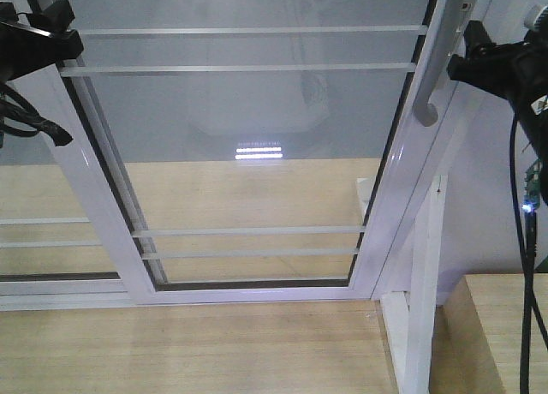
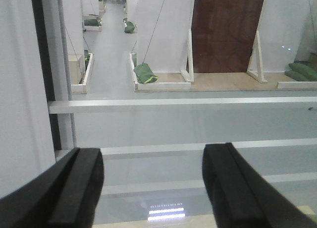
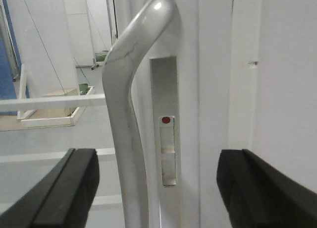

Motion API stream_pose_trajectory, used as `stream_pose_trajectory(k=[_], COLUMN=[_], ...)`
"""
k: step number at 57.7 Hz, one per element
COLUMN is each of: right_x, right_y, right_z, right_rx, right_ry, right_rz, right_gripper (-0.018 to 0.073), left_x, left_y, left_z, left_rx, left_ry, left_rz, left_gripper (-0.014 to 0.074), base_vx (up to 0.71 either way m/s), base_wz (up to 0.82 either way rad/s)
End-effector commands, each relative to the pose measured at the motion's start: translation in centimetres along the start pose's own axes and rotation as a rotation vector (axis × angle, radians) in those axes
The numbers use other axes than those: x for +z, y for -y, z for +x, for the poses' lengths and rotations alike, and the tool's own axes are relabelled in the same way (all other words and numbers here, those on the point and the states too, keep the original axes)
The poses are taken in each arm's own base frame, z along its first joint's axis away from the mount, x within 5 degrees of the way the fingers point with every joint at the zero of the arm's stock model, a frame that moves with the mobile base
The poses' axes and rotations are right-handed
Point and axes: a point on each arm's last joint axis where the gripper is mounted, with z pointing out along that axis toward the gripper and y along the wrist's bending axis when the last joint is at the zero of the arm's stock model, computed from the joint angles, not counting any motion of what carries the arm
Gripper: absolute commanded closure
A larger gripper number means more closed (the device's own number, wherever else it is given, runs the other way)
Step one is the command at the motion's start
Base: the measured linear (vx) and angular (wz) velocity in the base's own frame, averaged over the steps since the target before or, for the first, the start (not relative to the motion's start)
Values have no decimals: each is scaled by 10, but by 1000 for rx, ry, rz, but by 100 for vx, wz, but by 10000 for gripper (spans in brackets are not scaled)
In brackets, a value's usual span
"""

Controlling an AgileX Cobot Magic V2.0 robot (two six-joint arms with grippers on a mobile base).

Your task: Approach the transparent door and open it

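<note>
The transparent door (image 1: 257, 111) fills the front view: clear glass with thin white bars in a glossy white frame (image 1: 390, 197). Its curved grey pull handle (image 1: 432, 77) runs down the right stile. My right gripper (image 1: 479, 58) hovers beside that handle. In the right wrist view it (image 3: 158, 193) is open, and the handle (image 3: 124, 114) stands between its fingers (image 3: 69, 188), touching neither. A lock plate (image 3: 168, 143) with a red dot sits next to the handle. My left gripper (image 1: 38, 38) is at the door's upper left, open (image 2: 153, 188) and facing the glass and a bar (image 2: 183, 104).
A second barred pane (image 1: 34, 231) without a handle overlaps on the left. A white post (image 1: 424, 291) and a wooden box (image 1: 488, 334) stand at the right. Light wood floor (image 1: 188, 343) lies below. Beyond the glass are white partitions and green bags (image 2: 146, 73).
</note>
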Motion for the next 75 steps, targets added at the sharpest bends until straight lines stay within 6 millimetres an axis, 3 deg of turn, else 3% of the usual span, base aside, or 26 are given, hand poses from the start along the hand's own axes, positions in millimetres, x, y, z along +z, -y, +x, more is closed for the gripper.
stream_pose_trajectory(k=[1,16,40,47,62,75], right_x=[12,53,96,98,98,97], right_y=[-6,-12,-14,-14,-17,-29], right_z=[-18,-3,4,6,6,7], right_rx=[-20,-47,-50,-51,-70,-115], right_ry=[156,140,148,142,141,135], right_rz=[-53,-101,-99,-98,-123,-187], right_gripper=[11,12,27,99,363,403], left_x=[-6,-6,-6,-6,-6,-6], left_y=[3,3,3,3,3,3], left_z=[-27,-27,-27,-27,-27,-27], left_rx=[-4,-4,-4,-4,-4,-4], left_ry=[152,151,151,151,151,151], left_rz=[8,8,8,8,8,8], left_gripper=[48,48,48,48,48,57], base_vx=[0,0,0,0,0,0], base_wz=[0,0,0,0,0,0])
